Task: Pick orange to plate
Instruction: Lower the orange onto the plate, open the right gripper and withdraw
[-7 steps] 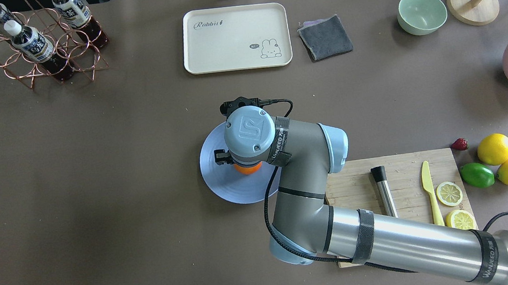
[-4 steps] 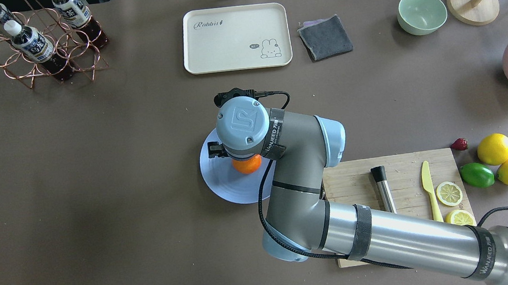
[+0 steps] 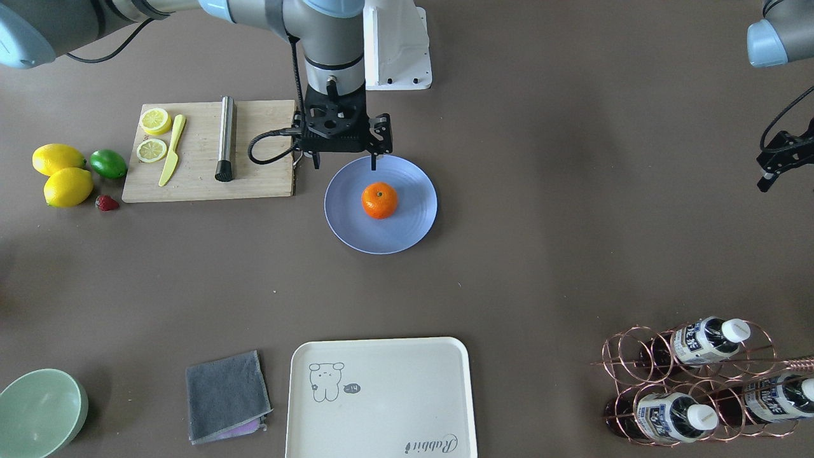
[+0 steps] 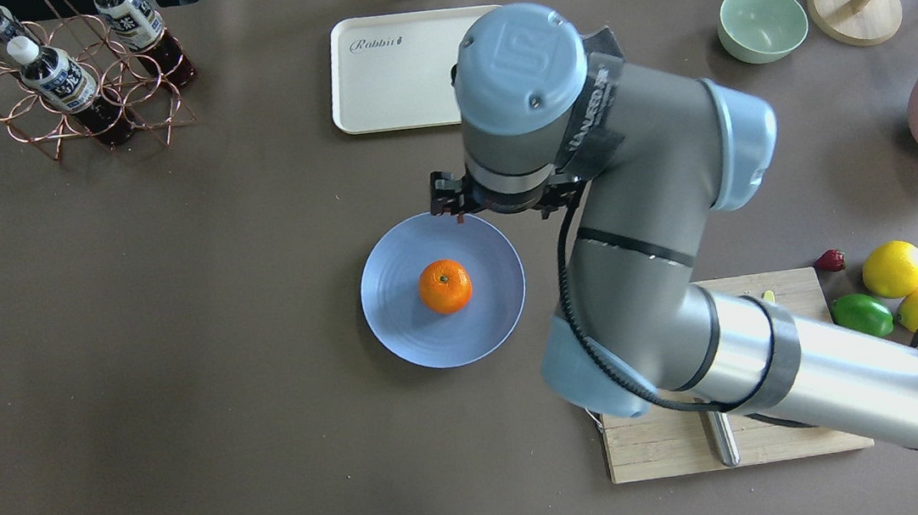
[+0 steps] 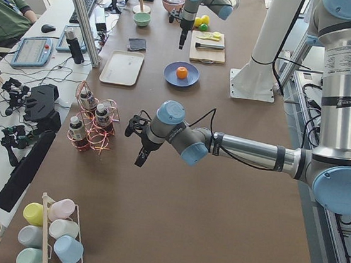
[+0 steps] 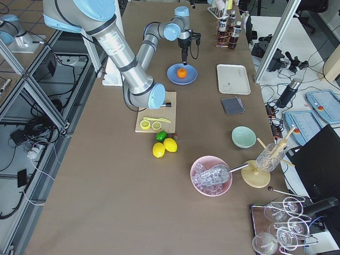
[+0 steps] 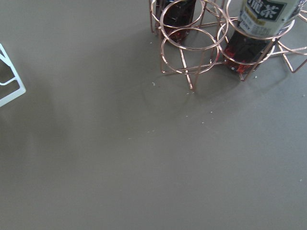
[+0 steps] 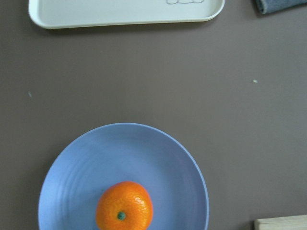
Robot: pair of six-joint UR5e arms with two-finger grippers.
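Since the earlier overhead frames the right arm has lifted off the plate. Its wrist then covered part of the orange; now the orange is fully exposed and nothing touches it.

Right pincer: released, fingers spread apart, holding nothing. It hangs raised over the plate, clear of the fruit. The front-facing view sets one fingertip against the plate's rim on the robot's side.

Orange: resting near the centre of the blue plate, stem dot facing up. The right wrist view confirms it seated inside the plate's ridged floor.

Plate: flat on the brown surface, just beside the wooden cutting board but apart from it.

Left pincer: held above the surface near the copper bottle rack, well apart from the plate. Whether it is released or clenched cannot be told. Its wrist view shows the rack's rings and two bottles.

Other items noted:
- On the board: two lemon slices, a yellow knife and a metal rod.
- Beside the board: two lemons, a lime and a strawberry.
- On the operators' side: the cream tray, a grey cloth and a green bowl.
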